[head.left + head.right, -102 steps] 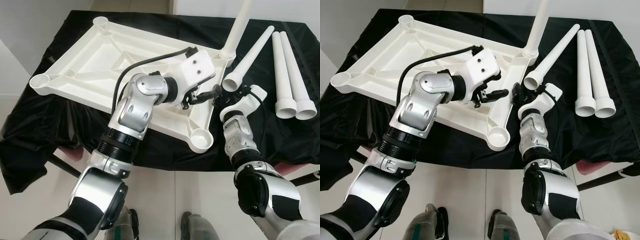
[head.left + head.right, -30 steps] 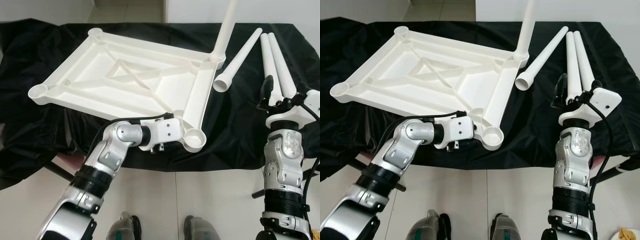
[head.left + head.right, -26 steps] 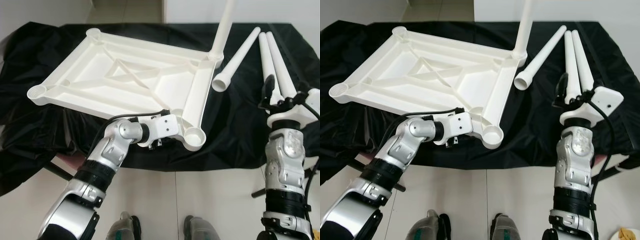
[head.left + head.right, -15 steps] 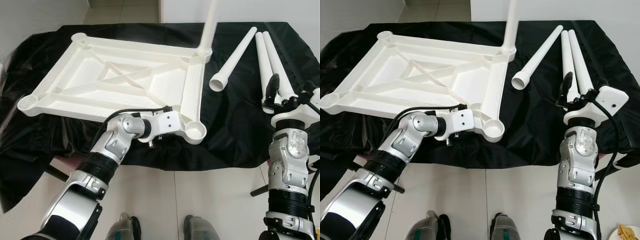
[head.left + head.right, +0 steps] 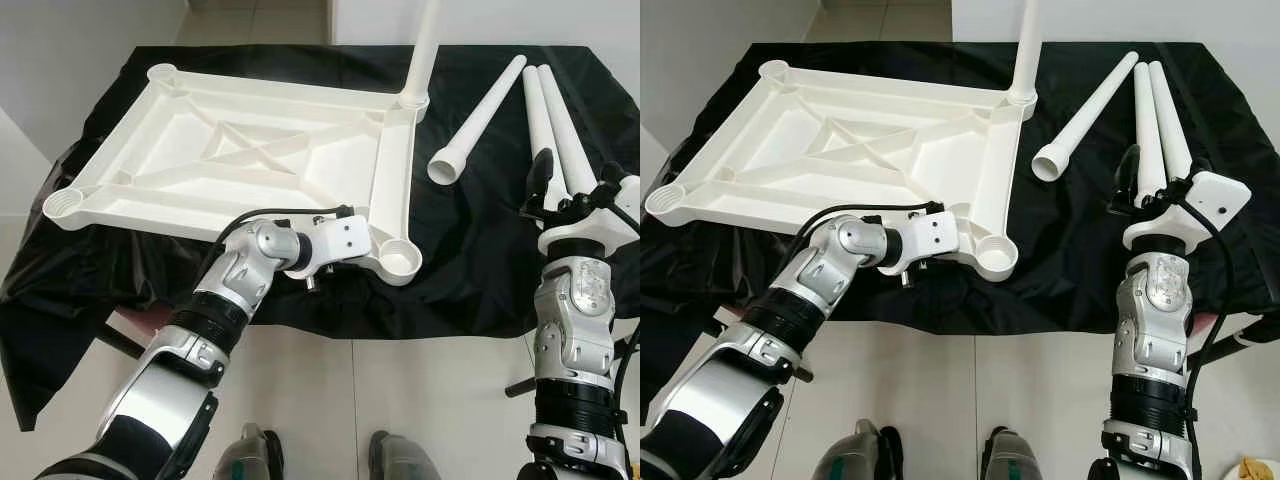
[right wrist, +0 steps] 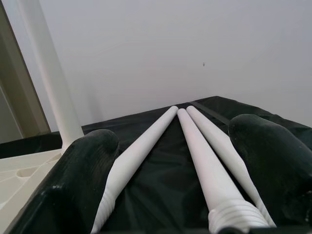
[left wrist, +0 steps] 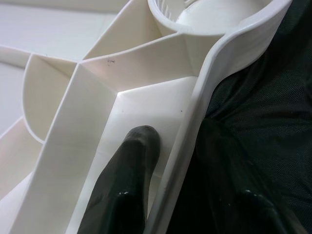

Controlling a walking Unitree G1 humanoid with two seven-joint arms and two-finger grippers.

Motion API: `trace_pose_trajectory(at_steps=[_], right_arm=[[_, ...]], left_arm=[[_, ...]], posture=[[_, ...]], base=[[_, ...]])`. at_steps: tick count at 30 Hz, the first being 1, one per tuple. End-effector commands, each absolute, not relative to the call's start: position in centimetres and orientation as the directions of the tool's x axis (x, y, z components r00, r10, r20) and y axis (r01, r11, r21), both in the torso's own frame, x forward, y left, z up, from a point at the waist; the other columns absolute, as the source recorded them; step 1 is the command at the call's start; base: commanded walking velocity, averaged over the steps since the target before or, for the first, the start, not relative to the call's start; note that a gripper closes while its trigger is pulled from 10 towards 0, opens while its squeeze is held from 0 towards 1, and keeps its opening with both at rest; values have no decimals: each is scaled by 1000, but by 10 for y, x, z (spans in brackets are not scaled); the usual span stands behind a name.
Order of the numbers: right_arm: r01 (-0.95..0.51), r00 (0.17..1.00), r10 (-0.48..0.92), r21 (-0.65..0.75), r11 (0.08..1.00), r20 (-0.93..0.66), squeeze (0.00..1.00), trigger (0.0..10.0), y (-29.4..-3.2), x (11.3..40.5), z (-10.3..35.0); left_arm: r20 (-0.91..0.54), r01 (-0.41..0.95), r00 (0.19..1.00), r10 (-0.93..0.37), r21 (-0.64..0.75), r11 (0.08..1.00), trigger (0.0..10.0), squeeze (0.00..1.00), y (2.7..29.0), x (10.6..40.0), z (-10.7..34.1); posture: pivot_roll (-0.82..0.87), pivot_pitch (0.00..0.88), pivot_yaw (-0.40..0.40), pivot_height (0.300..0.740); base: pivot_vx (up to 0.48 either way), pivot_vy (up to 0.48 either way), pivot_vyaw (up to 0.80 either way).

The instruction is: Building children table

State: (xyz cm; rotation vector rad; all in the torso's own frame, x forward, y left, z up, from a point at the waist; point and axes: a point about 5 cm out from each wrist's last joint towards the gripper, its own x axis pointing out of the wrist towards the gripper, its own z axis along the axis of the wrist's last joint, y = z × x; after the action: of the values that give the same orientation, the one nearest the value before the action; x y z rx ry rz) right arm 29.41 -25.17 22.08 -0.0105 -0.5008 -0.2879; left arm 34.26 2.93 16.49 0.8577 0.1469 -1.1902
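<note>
The white plastic tabletop (image 5: 250, 150) lies upside down on a table draped with a black cloth (image 5: 470, 250), its ribbed underside facing up. One leg (image 5: 422, 50) stands upright in the far right corner socket; the other three corner sockets, including the near right socket (image 5: 402, 262), are empty. Three loose legs remain on the cloth to the right of the tabletop: one angled leg (image 5: 480, 115) just beside the tabletop's right rim, and a pair of legs (image 5: 555, 125) lying side by side beyond it. Judged from this, assembly is roughly one quarter complete, with three legs left to insert. The left hand (image 5: 318, 282) pinches the tabletop's near rim close to the near right socket, one finger (image 7: 124, 190) inside the rim and the other outside it. The right hand (image 5: 1140, 190) is raised with its fingers spread, empty, near the wide ends of the paired legs. The room has a pale tiled floor (image 5: 380, 400) and light walls.
</note>
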Motion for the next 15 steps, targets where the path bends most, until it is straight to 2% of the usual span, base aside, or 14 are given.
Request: trace_pose_trajectory(at_steps=[1, 5, 6, 7, 13, 14, 15], right_arm=[[273, 840, -268, 58, 960, 472, 0, 10000, -248, 292, 219], [271, 841, -267, 62, 961, 471, 0, 10000, -248, 293, 219], [270, 841, -267, 63, 961, 470, 0, 10000, -247, 293, 219], [270, 842, -268, 64, 961, 468, 0, 10000, -247, 293, 218], [270, 847, -270, 66, 961, 459, 0, 10000, -248, 293, 216], [269, 850, -268, 66, 961, 453, 0, 10000, -248, 294, 215], [267, 852, -268, 65, 961, 449, 0, 10000, -248, 294, 214]], left_arm=[[-375, 711, 634, -676, 628, 318, 10000, 0, 34, 357, 170], [-370, 718, 629, -683, 613, 329, 10000, 0, 33, 358, 172], [-370, 725, 626, -687, 602, 336, 10000, 369, 32, 358, 172], [-364, 729, 624, -691, 591, 347, 10000, 1000, 33, 358, 174], [-352, 718, 619, -702, 617, 323, 10000, 1000, 32, 357, 179], [-346, 712, 618, -706, 628, 315, 10000, 0, 32, 356, 182], [-341, 708, 617, -709, 634, 311, 10000, 0, 32, 355, 184]], posture=[[-69, 103, 86, 740], [-72, 99, 89, 740], [-73, 97, 90, 740], [-74, 96, 91, 740], [-74, 94, 92, 740], [-72, 93, 92, 740], [-72, 93, 92, 740]], base=[[0, 0, 0], [0, 0, 0], [0, 0, 0], [0, 0, 0], [0, 0, 0], [0, 0, 0], [0, 0, 0]])
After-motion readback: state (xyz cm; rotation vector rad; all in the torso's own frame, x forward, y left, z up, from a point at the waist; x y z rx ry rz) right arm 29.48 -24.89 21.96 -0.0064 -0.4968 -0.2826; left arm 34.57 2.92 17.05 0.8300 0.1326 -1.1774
